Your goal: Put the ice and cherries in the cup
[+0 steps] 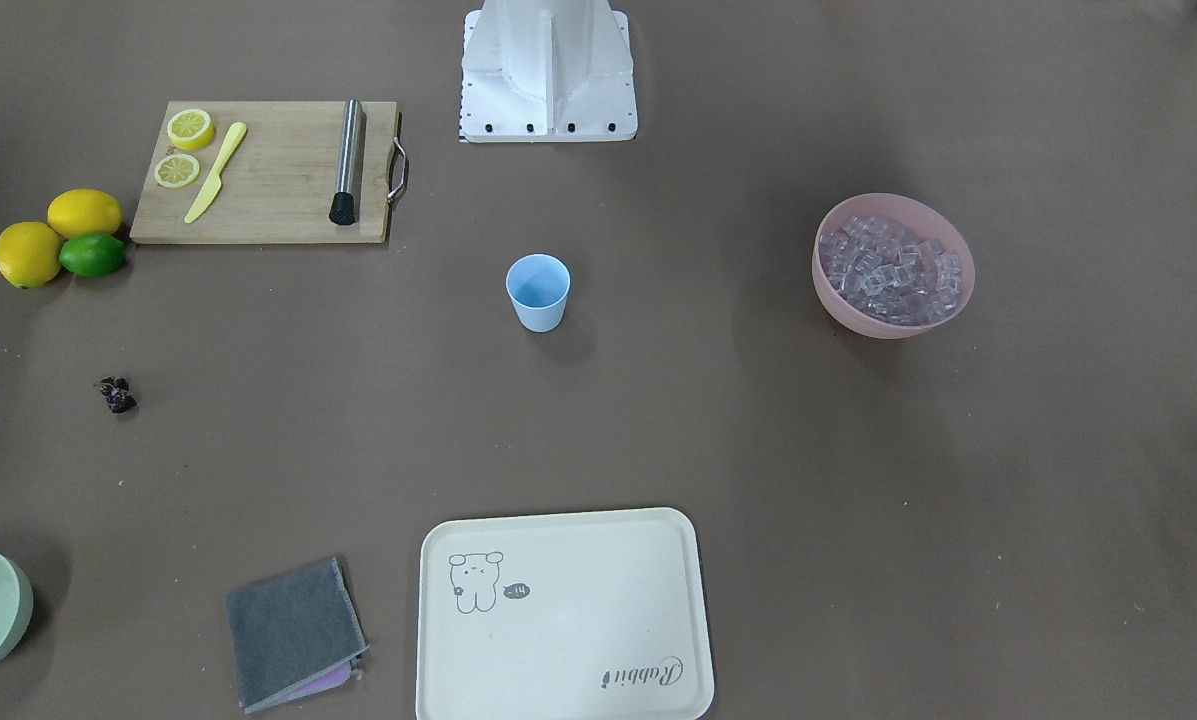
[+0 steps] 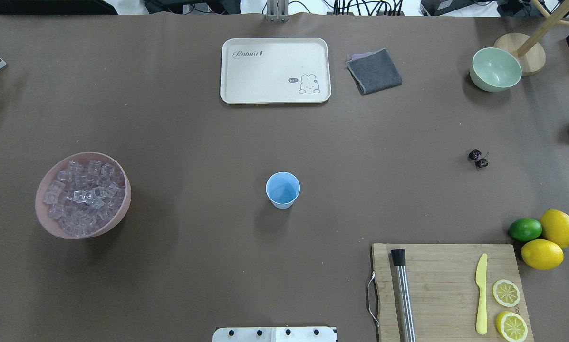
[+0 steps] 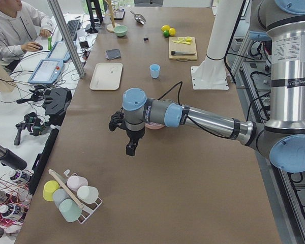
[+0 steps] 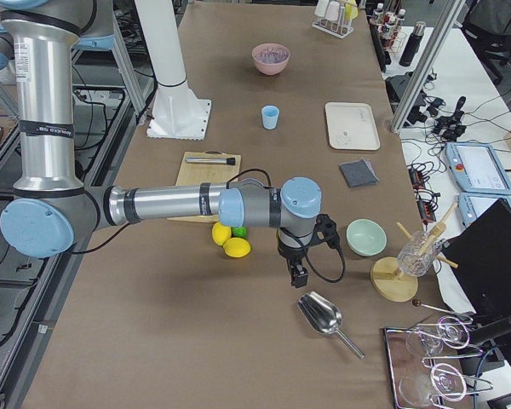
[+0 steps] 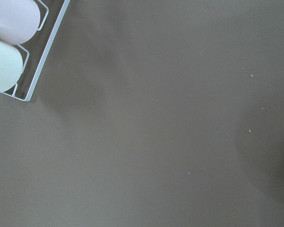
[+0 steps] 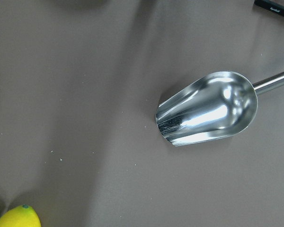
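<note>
The light blue cup (image 2: pixel 283 190) stands upright and empty-looking at the table's middle, also in the front view (image 1: pixel 537 291). The ice (image 2: pixel 83 194) fills a pink bowl (image 2: pixel 122 209) on the robot's left side. The cherries (image 2: pixel 478 158) lie loose on the table on the robot's right side, also in the front view (image 1: pixel 117 394). My left gripper (image 3: pixel 131 147) hangs above the table past the pink bowl, far from the cup. My right gripper (image 4: pixel 298 274) hangs near a metal scoop (image 6: pixel 208 109). I cannot tell whether either gripper is open or shut.
A cutting board (image 2: pixel 446 285) holds lemon slices, a yellow knife and a steel muddler. Two lemons and a lime (image 2: pixel 525 229) lie beside it. A cream tray (image 2: pixel 274 70), a grey cloth (image 2: pixel 374 71) and a pale green bowl (image 2: pixel 496 69) sit along the far edge.
</note>
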Controlling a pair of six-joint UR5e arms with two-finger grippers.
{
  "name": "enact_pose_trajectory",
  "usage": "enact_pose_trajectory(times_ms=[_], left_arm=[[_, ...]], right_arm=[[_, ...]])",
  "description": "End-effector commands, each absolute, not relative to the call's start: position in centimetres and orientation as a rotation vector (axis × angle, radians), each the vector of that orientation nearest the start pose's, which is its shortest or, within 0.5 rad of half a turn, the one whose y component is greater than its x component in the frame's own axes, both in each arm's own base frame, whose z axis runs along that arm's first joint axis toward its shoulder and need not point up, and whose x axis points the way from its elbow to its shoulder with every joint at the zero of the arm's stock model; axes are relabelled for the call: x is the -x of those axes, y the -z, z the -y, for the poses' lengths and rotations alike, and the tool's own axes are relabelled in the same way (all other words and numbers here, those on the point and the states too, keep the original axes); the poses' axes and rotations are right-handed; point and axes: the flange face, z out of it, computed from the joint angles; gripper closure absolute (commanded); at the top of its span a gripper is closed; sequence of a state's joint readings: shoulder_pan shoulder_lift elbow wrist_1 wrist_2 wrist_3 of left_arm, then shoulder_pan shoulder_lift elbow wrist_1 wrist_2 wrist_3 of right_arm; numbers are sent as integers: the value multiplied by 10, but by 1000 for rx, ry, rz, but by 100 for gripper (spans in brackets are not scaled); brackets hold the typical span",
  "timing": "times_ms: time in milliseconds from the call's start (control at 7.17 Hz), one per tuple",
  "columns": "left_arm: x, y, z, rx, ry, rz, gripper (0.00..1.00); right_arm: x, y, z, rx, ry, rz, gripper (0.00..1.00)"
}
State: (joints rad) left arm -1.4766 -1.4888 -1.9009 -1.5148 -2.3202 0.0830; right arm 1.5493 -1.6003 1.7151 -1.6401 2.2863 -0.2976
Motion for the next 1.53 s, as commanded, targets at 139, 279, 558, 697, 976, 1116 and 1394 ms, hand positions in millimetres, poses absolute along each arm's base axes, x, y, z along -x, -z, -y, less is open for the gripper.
enact_pose_trajectory(times_ms=[139, 279, 558, 697, 976, 1116, 1394], left_arm=[[19, -542, 461, -190, -253, -743, 2], [18, -540, 462, -190, -252, -748, 2], [16, -539, 463, -189, -254, -754, 2], [16, -537, 463, -191, -254, -755, 2], [15, -528, 461, -232, -271, -752, 2], [16, -527, 459, -237, -273, -748, 2], [6, -506, 464, -312, -325, -755, 3]], right_arm=[[-56, -618, 464, -132, 314, 751, 0], [-55, -619, 457, -130, 312, 767, 0], [-54, -612, 450, -142, 316, 778, 0], [-53, -611, 447, -143, 315, 784, 0], [-58, -617, 433, -135, 307, 783, 0], [-57, -615, 422, -133, 295, 817, 0], [-60, -616, 410, -138, 259, 911, 0]])
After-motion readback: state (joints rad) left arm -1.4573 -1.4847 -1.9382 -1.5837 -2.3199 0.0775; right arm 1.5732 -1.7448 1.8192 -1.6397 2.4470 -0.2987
